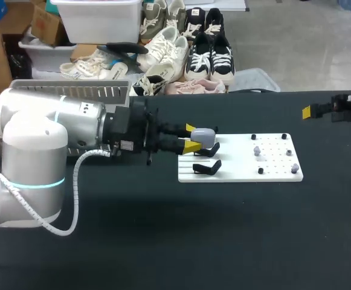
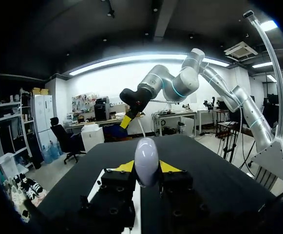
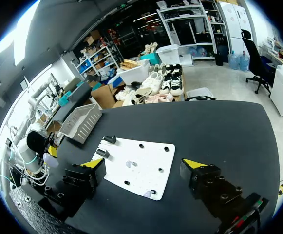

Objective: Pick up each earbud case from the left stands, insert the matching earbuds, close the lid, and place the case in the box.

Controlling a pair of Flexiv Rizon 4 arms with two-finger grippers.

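The left gripper [image 1: 191, 138] is closed on the case [image 2: 146, 158], one yellow tip on each side. It holds the case well above the stands [image 1: 206, 167] at the board's [image 1: 272, 172] left edge, probably to leave the lid free. The earbuds [image 1: 257, 150] lie nearer the board's right edge. The right gripper [image 3: 143, 165], its fingers wide apart, hangs at the table's [image 1: 163, 241] right edge.

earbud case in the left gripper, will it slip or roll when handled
The earbud case looks smooth, glossy and rounded, so it could slip in the left gripper. Its egg-like shape suggests it may roll or tip if set down. It looks hard-shelled, so it is probably rigid.
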